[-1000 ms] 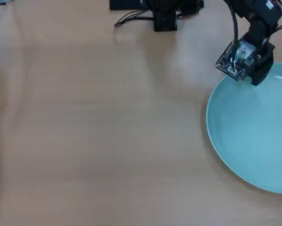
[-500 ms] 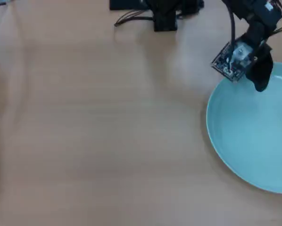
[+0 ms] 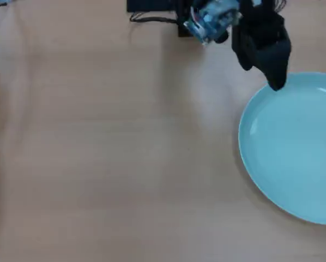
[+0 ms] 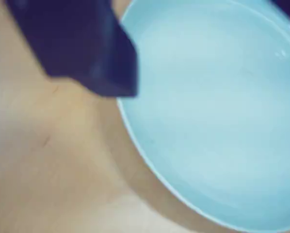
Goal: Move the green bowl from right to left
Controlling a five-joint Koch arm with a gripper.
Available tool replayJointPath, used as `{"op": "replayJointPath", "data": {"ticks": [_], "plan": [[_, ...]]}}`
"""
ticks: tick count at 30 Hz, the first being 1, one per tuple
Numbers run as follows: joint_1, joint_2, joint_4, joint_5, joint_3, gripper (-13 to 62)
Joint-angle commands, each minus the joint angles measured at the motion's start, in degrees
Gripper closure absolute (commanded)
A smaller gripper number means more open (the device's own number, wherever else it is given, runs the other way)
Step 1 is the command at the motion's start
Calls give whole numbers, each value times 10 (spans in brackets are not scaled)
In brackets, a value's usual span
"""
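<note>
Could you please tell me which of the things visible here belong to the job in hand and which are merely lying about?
Belonging to the job:
- green bowl, at the right of the overhead view
- end effector, at the bowl's upper rim
- table, bare to the left

Lying about:
- black cables by the arm's base, top edge

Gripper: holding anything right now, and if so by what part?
Cannot be told. The gripper tip sits at the upper-left rim of the green bowl in the overhead view; only one jaw shows, so no clamp is visible.
</note>
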Motion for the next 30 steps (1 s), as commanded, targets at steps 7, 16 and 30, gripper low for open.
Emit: {"op": "replayJointPath", "data": {"ticks": [7,16,30], "plan": [[61,66,21,-87,-83,47],[122,107,21,-91,-71,47],[142,112,19,4,-51,47]]}}
